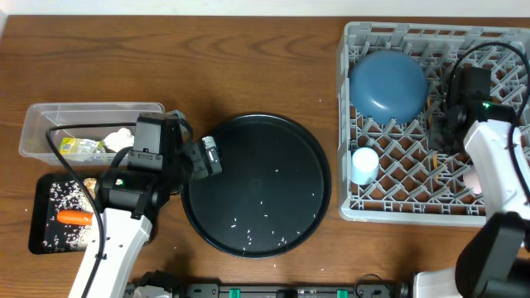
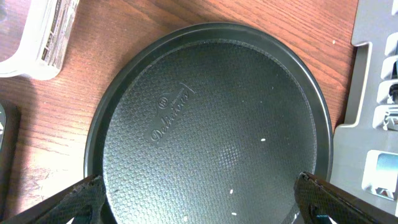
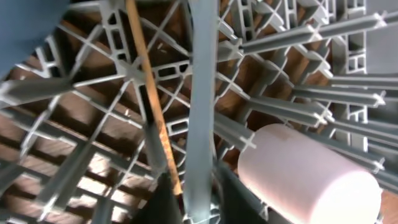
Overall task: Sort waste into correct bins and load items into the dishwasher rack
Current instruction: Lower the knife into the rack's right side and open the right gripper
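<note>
A large round black tray (image 1: pixel 265 157) lies flat on the brown wooden table (image 1: pixel 207 58), about midway between the table's left and right edges and closer to its near edge than its far one. The tray has a raised rim and a finely pebbled floor, with an embossed script logo (image 2: pixel 171 117) pressed into it. The table's grain is plainly visible.

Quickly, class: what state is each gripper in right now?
Left gripper: open, holding nothing.
Right gripper: cannot be told; it sits by the chopstick in the dishwasher rack.
</note>
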{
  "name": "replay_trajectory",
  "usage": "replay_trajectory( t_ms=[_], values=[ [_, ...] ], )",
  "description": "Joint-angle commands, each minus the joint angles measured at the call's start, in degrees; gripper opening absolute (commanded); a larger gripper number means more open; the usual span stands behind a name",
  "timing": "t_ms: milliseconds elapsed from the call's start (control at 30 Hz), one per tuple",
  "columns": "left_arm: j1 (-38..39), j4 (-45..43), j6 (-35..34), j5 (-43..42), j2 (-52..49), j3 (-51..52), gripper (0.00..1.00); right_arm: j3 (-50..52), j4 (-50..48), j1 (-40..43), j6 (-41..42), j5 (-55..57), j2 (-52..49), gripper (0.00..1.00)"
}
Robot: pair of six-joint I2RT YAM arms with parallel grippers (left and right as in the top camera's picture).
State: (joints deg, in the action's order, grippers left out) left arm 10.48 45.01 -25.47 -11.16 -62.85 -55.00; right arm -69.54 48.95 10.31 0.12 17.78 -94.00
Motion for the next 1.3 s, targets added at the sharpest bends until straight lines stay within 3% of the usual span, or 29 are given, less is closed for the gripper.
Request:
replay_trajectory(
  t_ms=[0,67,167,300,367,633,1267],
  values=[
    [-0.28,0.17,0.33,0.74,-0.02,-0.61,0.98,-0.33,-0.83,0.59,-0.87,-0.37,-0.50,0.49],
    [-0.28,0.17,0.33,0.74,-0.02,-0.61,0.98,-0.63,-1.51,0.52,-0.87,-1.75,0.02,0.57],
    [-0.28,0.17,0.33,0.74,-0.02,-0.61,0.98,-1.97,-0.31,0.44,-0.85,-3.52,1.57,0.63],
    [-0.28,0.17,0.33,0.74,-0.02,-0.61,0.98,-4.81,3.63,0.31,-0.74,-15.17,6.12,0.66],
    [-0.28,0.17,0.33,0.74,-0.02,-0.61,0.98,-5.49,4.57,0.17,2.16,-22.67,9.31,0.99],
    [-0.28,0.17,0.33,0.74,-0.02,-0.61,0.98,-5.46,4.61,0.17,4.11,-27.26,17.14,0.99],
    [-0.28,0.17,0.33,0.74,-0.02,-0.61,0.98,-5.46,4.61,0.17,4.11,-27.23,17.33,0.99]
  ],
)
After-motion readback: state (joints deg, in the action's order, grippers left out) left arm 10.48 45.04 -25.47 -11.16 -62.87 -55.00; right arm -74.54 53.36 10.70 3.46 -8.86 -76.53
